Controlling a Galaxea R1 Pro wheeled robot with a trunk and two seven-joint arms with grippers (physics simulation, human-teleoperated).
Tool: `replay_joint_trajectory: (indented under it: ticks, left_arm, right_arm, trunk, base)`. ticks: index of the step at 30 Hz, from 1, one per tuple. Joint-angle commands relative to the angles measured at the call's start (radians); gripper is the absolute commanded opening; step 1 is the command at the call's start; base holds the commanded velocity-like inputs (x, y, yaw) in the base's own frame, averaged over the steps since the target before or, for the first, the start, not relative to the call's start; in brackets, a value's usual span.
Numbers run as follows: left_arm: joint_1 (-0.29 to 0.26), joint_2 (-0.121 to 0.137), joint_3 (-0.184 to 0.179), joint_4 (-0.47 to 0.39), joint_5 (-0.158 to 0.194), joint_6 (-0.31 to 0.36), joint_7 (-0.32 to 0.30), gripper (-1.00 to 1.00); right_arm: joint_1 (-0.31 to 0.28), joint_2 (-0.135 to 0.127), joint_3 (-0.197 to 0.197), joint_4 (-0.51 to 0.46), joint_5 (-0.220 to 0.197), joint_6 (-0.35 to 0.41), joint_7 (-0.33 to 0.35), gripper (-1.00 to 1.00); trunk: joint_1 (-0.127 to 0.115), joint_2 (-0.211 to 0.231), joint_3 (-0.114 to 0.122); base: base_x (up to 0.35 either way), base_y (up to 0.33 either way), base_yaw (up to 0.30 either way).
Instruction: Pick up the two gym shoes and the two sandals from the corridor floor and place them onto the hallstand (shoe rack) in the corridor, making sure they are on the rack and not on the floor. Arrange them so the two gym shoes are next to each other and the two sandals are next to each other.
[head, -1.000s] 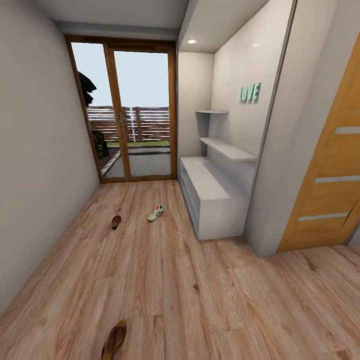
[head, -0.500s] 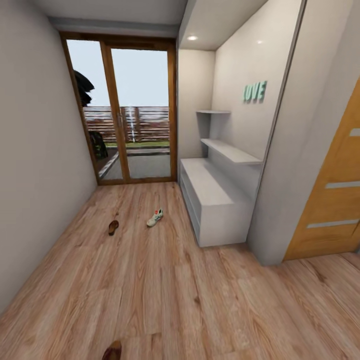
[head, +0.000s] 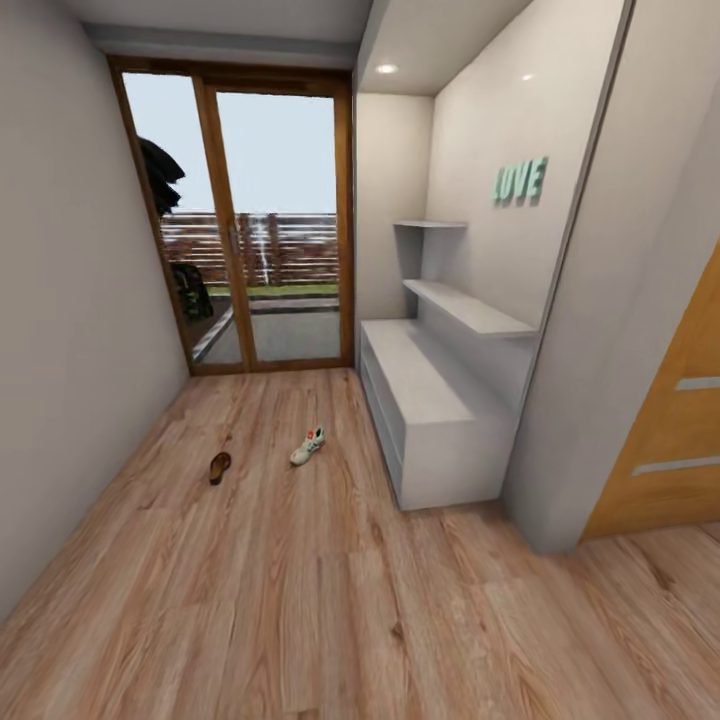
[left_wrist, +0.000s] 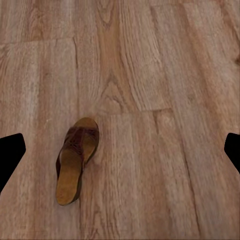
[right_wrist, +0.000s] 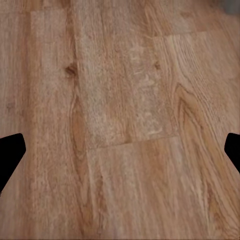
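Note:
One white gym shoe (head: 308, 446) with an orange-red patch lies on the corridor floor (head: 300, 600), a short way left of the hallstand (head: 432, 405). A dark brown sandal (head: 220, 467) lies left of it, toward the left wall. In the left wrist view another brown sandal (left_wrist: 76, 161) lies flat on the planks, below my left gripper (left_wrist: 120, 152). That gripper is open and nothing is between its black fingertips (left_wrist: 10, 156). My right gripper (right_wrist: 120, 152) is open too, over bare planks, its fingertips (right_wrist: 10, 155) far apart. The hallstand's bench top and stepped shelves carry nothing.
A glass double door with a wooden frame (head: 255, 230) closes the far end of the corridor. A grey wall (head: 60, 350) runs along the left. On the right a grey pillar (head: 590, 400) and an orange-brown door (head: 675, 430) stand nearer than the hallstand.
The head camera has moved forward, so the whole picture shifted. The near sandal has slipped out of the bottom of the head view. The shoe and the far sandal lie where they were.

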Motion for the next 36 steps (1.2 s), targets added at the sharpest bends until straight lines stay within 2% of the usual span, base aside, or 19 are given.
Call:
replay_joint_trajectory:
  ticks: [1,16,36]
  left_arm:
    - [-0.001,0.0,0.002,0.001,0.001,-0.003,-0.002,1.0]
    - [-0.001,0.0,0.001,0.001,0.001,-0.003,-0.002,1.0]
    - [-0.001,0.0,0.002,0.001,0.001,-0.003,-0.002,1.0]
  right_arm:
    - [-0.001,0.0,-0.001,0.001,-0.003,-0.003,0.001,1.0]
    - [0.0,0.001,0.0,0.001,-0.003,-0.003,0.001,1.0]
    - [-0.001,0.002,0.0,0.001,-0.003,-0.003,0.001,1.0]
  trunk:
    - [0.0,0.0,-0.001]
    - [0.0,0.0,-0.001]
    - [0.0,0.0,-0.001]
  base:
    - [0.283,0.0,0.0]
    - [0.283,-0.014,0.0]
    - [0.283,-0.127,0.0]
